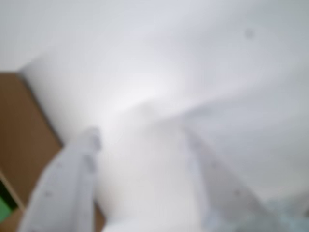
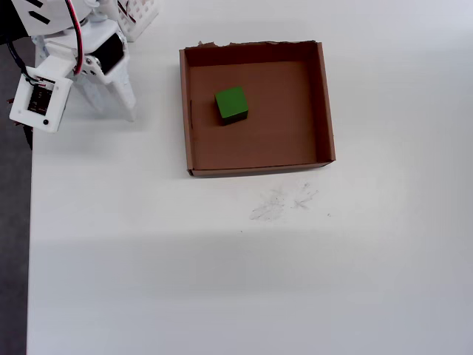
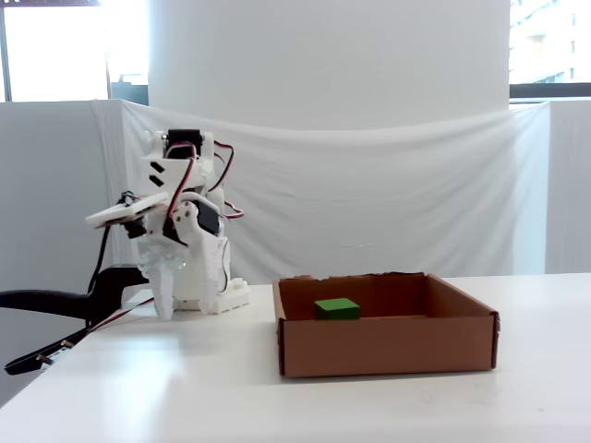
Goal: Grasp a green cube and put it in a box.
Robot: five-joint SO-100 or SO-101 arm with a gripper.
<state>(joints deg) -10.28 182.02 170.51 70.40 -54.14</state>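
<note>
The green cube [image 2: 231,105] lies inside the box [image 2: 326,103], in its left half near the back; the fixed view shows the cube [image 3: 336,308] on the floor of the box [image 3: 388,346]. My gripper [image 2: 114,115] is well to the left of the box, folded back by the arm's base, pointing down close to the table [image 3: 164,309]. In the blurred wrist view its two fingers stand apart with nothing between them [image 1: 142,135]. A strip of the box [image 1: 24,135] and a bit of the cube [image 1: 6,210] show at the left edge.
The arm's white base shows at the top edge. The table's left edge [image 2: 29,222] runs beside the arm, with black cables [image 3: 55,305] hanging there. Faint scribbles [image 2: 281,201] mark the table in front of the box.
</note>
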